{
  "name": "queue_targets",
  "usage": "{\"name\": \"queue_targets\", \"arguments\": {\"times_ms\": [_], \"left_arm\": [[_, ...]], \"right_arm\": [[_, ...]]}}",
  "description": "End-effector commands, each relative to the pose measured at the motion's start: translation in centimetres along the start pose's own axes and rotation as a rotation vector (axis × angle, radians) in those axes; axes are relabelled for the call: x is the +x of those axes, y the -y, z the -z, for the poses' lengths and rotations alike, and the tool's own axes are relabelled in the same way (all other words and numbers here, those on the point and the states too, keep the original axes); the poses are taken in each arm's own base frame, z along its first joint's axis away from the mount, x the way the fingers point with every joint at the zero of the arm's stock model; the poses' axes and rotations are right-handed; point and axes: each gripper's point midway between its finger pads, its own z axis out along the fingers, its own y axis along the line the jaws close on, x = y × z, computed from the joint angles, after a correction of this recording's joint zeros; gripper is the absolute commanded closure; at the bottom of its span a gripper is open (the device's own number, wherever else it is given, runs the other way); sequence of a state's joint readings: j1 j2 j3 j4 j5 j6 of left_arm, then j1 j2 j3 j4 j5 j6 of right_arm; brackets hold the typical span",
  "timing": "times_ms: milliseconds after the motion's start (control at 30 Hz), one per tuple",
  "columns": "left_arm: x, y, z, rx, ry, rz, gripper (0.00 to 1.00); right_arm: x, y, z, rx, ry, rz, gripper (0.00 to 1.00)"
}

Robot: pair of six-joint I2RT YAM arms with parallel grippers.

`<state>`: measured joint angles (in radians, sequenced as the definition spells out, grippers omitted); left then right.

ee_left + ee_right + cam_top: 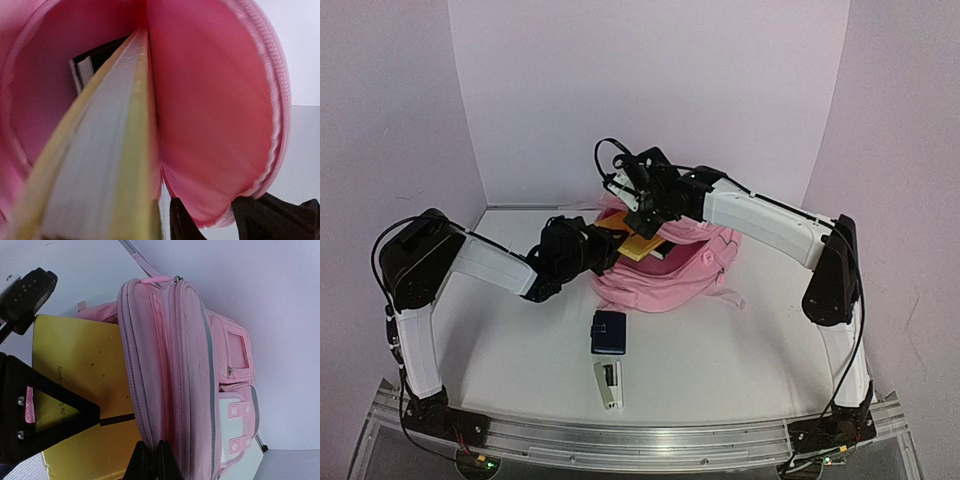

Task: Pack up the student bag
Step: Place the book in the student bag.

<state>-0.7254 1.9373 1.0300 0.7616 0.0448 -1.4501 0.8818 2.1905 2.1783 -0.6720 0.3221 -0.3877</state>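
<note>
Nearest, at the front of the white counter [740, 370], a pale stapler [608, 384] is laid flat. A small navy case [609, 332] is set just beyond it, near but not touching. Further back, the student bag [665, 285] is found lying on the counter near its middle, pink, with its main opening turned toward the left arm. A yellow book [642, 246] is lodged partway in that opening, one end inside and the other projecting toward the left arm. The left tool [603, 250] is placed at the projecting end of the book. Its fingers [176, 222] are seen apart, with the book's end in the gap, and whether anything is clamped cannot be told. Deep inside the bag, a dark flat item with a pale edge [87, 67] is seen behind the book. Farthest back, the right tool [151, 450] is held over the bag, its fingers pressed together on the rim of the opening.
</note>
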Motion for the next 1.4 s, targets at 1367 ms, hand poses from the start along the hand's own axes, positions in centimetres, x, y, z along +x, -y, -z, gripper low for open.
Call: {"name": "queue_targets", "arguments": {"times_ms": [1367], "left_arm": [[1.8,-1.5,3.3,-0.177,0.046,0.028,0.64]], "right_arm": [[1.0,1.6,-0.3,-0.360,0.058,-0.439,1.00]]}}
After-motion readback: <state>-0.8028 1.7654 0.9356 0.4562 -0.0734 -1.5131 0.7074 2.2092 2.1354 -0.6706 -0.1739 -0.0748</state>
